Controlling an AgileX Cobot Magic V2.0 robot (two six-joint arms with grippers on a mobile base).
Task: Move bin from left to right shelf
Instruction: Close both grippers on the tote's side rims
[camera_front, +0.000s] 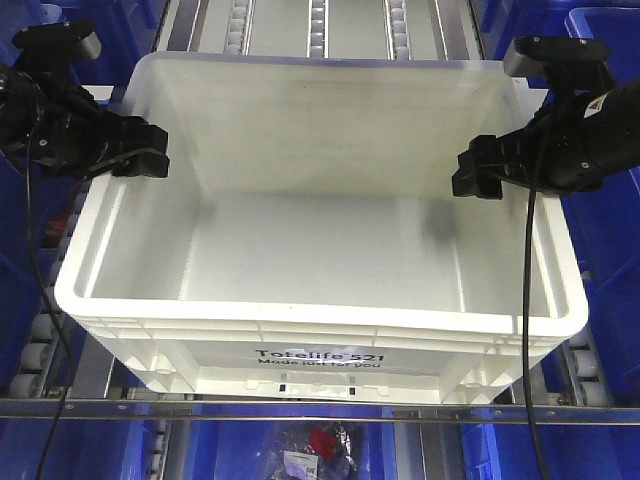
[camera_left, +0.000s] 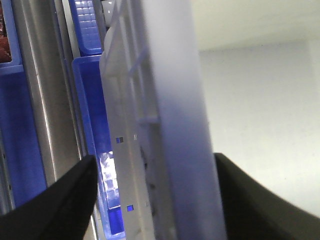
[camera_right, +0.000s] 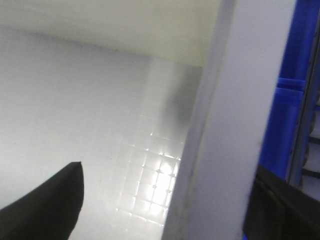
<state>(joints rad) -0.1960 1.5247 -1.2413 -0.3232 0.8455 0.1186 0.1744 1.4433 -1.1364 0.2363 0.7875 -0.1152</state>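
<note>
The bin sits on the roller lanes of a shelf, empty, its printed front wall towards the camera. Its two side walls run between the jaws of the two grippers. Nothing shows it raised off the rollers, so the transfer itself looks not yet begun; whether this lane is the left shelf I cannot tell from these views.

The left gripper straddles the left rim. In its wrist view one finger lies outside by the ribbed face and the other lies inside against the rim's edge. The jaws are apart around the wall, but I cannot tell whether they are pressing on it.

The right gripper straddles the right rim in the same way. Its inner finger stands clear of the wall with bare bin floor showing between them, while the outer one sits at the rim's far edge — so these jaws are apart and not clamped.

Outside both sets of jaws stand blue bins, just beside the tote's walls. Below them a metal front rail crosses the shelf edge.

My judgement: the reach and placing of the jaws is done. What is left is closing on both rims, the lift, the carry to the right and the setting down — nearly the whole task.
</note>
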